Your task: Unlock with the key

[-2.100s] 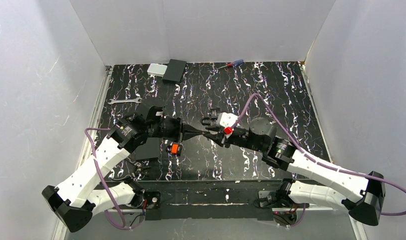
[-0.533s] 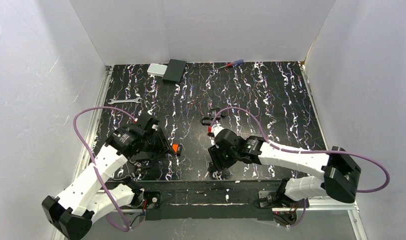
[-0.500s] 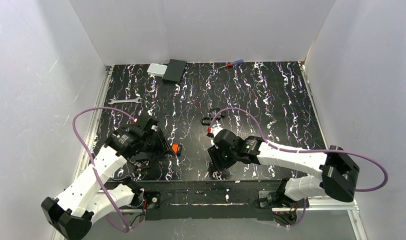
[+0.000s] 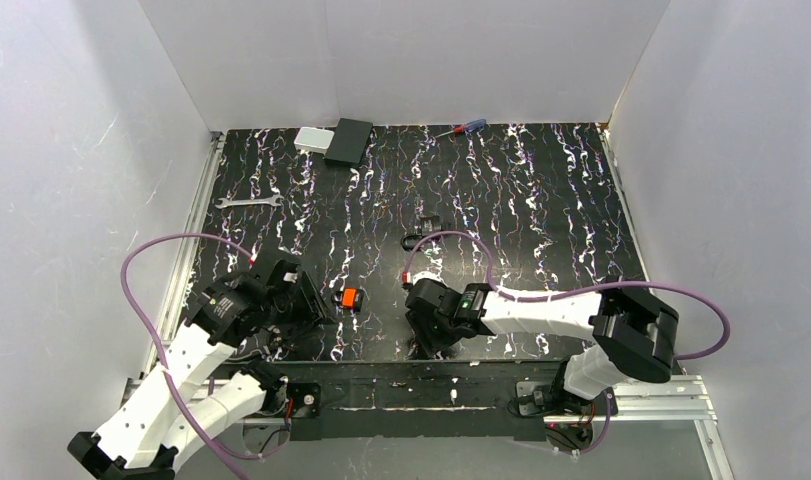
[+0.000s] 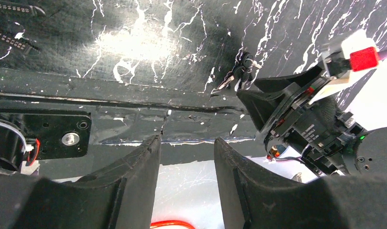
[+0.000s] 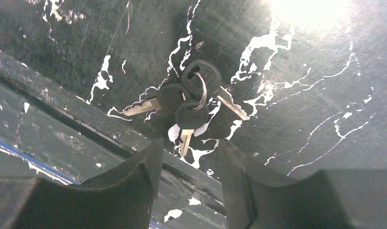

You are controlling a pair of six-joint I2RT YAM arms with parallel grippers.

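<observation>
- Lying flat on the black speckled table [image 6: 325,119], the key [image 6: 191,114] shares a small ring [image 6: 201,89] with two more keys.
- The key is just in front of the tips of the right pincer [image 6: 186,157], and its shiny blade points back at the gap between the two fingers.
- The right pincer has its fingers spread apart, and nothing is between them. It is not possible to tell if a fingertip touches the key.
- A dark rail at the table's near edge runs under the right pincer's left finger, so the keys lie close to that edge.
- The left pincer [image 5: 186,162] is spread apart too, and it pinches nothing.
- From the left pincer, the keys are up ahead and a bit to the right, well apart from it, with the right pincer's black tips next to them.
- Seen from above, a small orange block [image 4: 349,298] sits near the left pincer, on the side toward the right pincer.
- The black padlock [image 4: 418,235] lies past the right pincer, farther out on the table and well apart from it.
- A silver wrench [image 4: 249,202] lies far out beyond the left pincer.
- From above, the keys are too small to make out.
</observation>
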